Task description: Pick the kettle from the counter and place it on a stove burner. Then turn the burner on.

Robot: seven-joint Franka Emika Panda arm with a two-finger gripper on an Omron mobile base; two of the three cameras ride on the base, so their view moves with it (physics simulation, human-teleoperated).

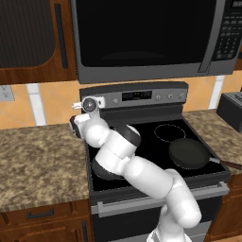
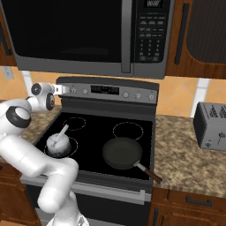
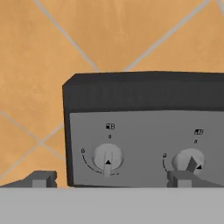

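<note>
The silver-grey kettle (image 2: 58,144) stands on the front-left stove burner (image 2: 70,145), its handle tilted toward the back. In the left base view my arm covers most of it. My gripper (image 2: 63,90) is raised at the left end of the stove's control panel (image 2: 110,90), well above and behind the kettle. In the hand view the gripper (image 3: 111,181) is open, and the leftmost knob (image 3: 107,158) lies between the fingertips (image 3: 41,179) with a second knob (image 3: 189,161) by the right tip. Nothing is held.
A black frying pan (image 2: 122,152) sits on the front-right burner, handle toward the right counter (image 2: 185,154). A toaster (image 2: 212,126) stands at the far right. The microwave (image 1: 142,38) hangs low over the stove. Granite counter (image 1: 38,160) stretches left.
</note>
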